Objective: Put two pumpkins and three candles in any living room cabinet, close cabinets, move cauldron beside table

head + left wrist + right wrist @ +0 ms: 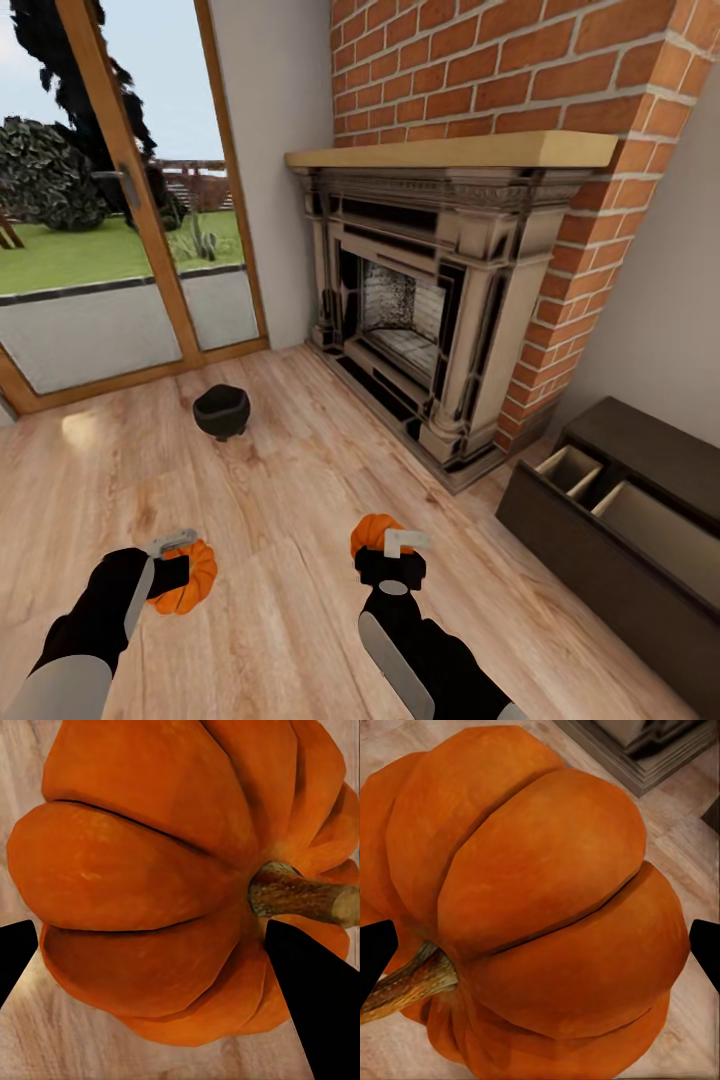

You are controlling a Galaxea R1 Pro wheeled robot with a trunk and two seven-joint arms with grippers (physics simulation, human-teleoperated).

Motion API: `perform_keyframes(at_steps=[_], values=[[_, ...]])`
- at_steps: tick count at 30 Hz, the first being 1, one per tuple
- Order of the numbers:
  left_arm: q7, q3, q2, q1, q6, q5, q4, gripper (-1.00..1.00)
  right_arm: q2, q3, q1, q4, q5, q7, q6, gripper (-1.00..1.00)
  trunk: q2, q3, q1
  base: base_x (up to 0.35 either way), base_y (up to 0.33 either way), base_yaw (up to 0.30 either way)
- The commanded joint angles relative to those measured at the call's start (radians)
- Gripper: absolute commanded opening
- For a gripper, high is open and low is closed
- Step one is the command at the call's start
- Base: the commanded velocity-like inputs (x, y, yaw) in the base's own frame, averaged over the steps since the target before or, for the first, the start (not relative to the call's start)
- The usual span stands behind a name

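Down low in the head view, two black arms reach out over the wooden floor (280, 590). The left gripper (172, 560) holds one orange pumpkin (188, 578). The pumpkin sits between the jaws, and the jaws pinch it from both sides. In the left wrist view the left pumpkin (157, 892) is very big and close, with its brown stem (300, 894) sticking out to one side and a black finger (319, 1005) pressed against it.

The right gripper (392, 552) holds the other pumpkin (372, 533). Its jaws pinch this one too. In the right wrist view this pumpkin (540, 915) bulges out between the two black fingertips (373, 956), and its stem (409, 986) points off toward one of them. Both pumpkins are up in the air above the floor, well apart from each other.

Farther away on the floor sits the black cauldron (221, 411). It stands upright near the glass door (100, 200), between the door and the fireplace (440, 300).

Off to the robot's right stands the dark brown cabinet (640, 520) by the wall. One of its drawers (610, 505) is pulled open, and you can see the pale inside with a divider. A red brick chimney (500, 70) rises above the fireplace.
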Motion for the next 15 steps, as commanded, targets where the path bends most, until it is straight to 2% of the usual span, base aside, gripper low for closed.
perform_keyframes(at_steps=[1, 7, 15], values=[[0.002, 0.000, 0.000, 0.000, 0.000, -0.001, 0.000, -1.00, 0.000, 0.000, 0.000, 0.001, 0.004, 0.000, 0.000, -1.00, 0.000, 0.000, 0.000, 0.000, 0.000, -0.280], [0.001, -0.001, -0.002, 0.000, 0.000, -0.001, 0.000, -1.00, 0.000, -0.001, 0.000, 0.011, 0.005, 0.001, -0.014, -1.00, 0.000, 0.000, 0.000, 0.000, 0.000, -0.280], [0.001, -0.001, 0.000, 0.000, 0.000, -0.002, 0.000, -1.00, 0.000, -0.001, 0.000, 0.013, 0.006, 0.062, -0.031, -1.00, 0.000, 0.000, 0.000, 0.000, 0.000, -0.280]])
